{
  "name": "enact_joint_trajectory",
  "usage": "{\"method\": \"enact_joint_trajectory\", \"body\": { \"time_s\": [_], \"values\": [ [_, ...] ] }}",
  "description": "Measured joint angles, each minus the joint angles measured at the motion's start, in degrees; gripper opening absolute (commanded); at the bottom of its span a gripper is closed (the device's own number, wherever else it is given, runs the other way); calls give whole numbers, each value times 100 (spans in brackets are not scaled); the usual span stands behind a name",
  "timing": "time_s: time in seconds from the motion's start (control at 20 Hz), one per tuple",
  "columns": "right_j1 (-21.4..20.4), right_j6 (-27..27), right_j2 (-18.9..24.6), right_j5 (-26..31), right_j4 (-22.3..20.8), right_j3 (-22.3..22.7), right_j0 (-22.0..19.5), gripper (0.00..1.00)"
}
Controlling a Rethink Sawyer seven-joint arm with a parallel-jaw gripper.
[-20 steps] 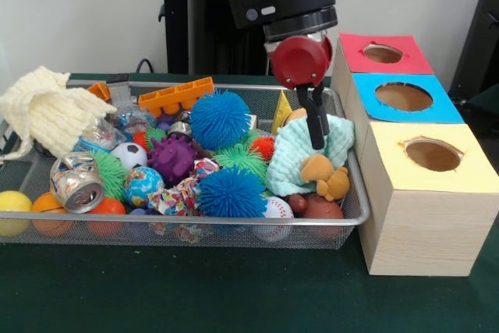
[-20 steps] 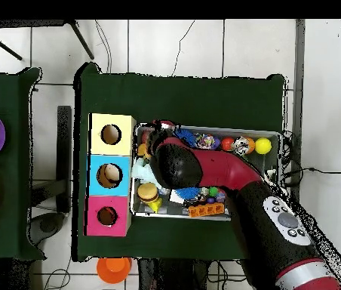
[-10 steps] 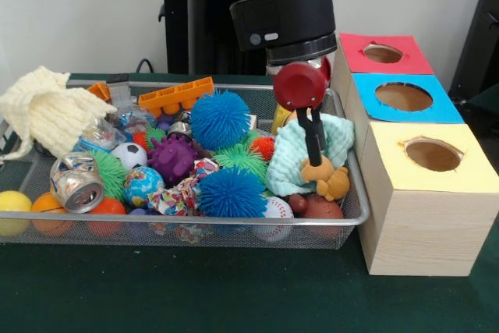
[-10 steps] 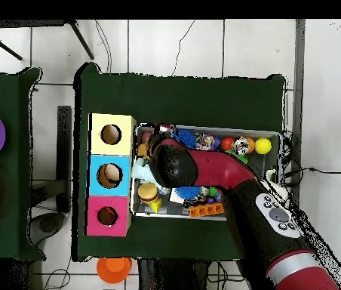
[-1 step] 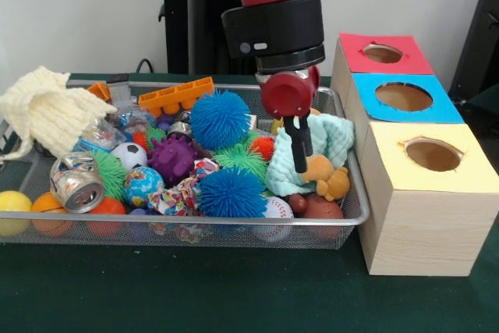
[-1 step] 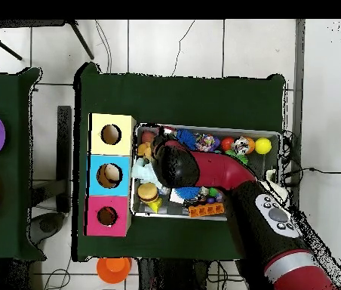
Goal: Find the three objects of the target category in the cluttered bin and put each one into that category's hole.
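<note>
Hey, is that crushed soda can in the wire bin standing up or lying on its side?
On its side: the can lies tilted among the toys, its silver end facing the front camera.

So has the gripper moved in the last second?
Yes. In the front view the gripper has shifted left, away from the red-topped box, and down, still above the mint cloth beside the small brown bear.
</note>
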Motion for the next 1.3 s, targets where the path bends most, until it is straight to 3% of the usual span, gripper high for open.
{"method": "enact_joint_trajectory", "body": {
  "time_s": [1.3],
  "values": [
    [399,0,-219,-1,1,-5,88,100]
  ]
}}
